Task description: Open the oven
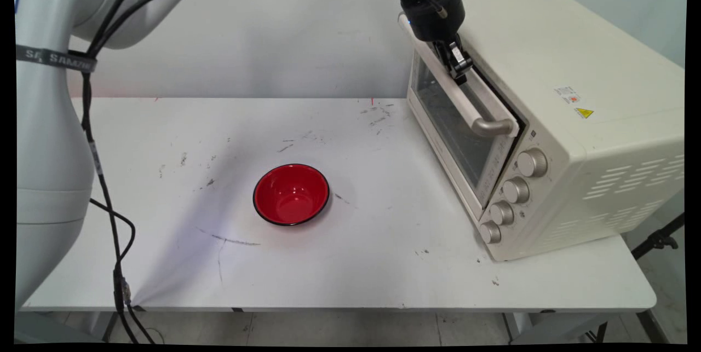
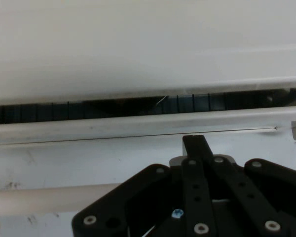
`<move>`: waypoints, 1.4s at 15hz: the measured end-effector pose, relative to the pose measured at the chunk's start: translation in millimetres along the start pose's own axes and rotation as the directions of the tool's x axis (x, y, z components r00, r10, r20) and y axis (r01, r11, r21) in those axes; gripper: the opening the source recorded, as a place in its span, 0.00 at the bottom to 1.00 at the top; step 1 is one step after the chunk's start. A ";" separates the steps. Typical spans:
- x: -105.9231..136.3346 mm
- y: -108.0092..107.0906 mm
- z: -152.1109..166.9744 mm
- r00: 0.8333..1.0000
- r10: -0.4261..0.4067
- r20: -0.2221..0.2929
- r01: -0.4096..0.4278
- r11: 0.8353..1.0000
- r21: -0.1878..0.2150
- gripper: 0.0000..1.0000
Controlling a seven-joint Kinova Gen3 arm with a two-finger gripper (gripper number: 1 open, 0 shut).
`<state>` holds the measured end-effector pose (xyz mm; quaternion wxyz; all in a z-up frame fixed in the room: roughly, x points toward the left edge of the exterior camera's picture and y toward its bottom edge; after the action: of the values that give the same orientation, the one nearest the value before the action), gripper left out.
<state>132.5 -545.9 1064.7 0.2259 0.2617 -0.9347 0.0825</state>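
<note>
The gripper (image 1: 459,70) sat at the top of the oven (image 1: 553,122) door, beside its handle (image 1: 465,101). Its fingers appeared pressed together. A red bowl (image 1: 291,194) lay well apart.

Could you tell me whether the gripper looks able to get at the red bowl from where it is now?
Probably yes. The gripper is up at the oven's door handle, while the red bowl sits alone on the open table to the oven's left, with nothing standing between them.

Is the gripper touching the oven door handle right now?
Cannot tell. In the main view the gripper overlaps the toaster oven's door handle; neither view shows contact or a gap.
</note>
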 end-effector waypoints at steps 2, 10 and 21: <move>-4.9 0.6 -2.5 1.000 -0.001 -0.002 0.001 1.000 0.000 0.00; -48.1 4.0 -1.3 1.000 0.017 -0.015 -0.017 1.000 -0.004 0.00; -125.9 -2.8 4.4 0.994 0.032 -0.100 -0.031 0.999 0.017 0.00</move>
<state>228.1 -492.6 1002.3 0.2694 0.2442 -0.9254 0.1064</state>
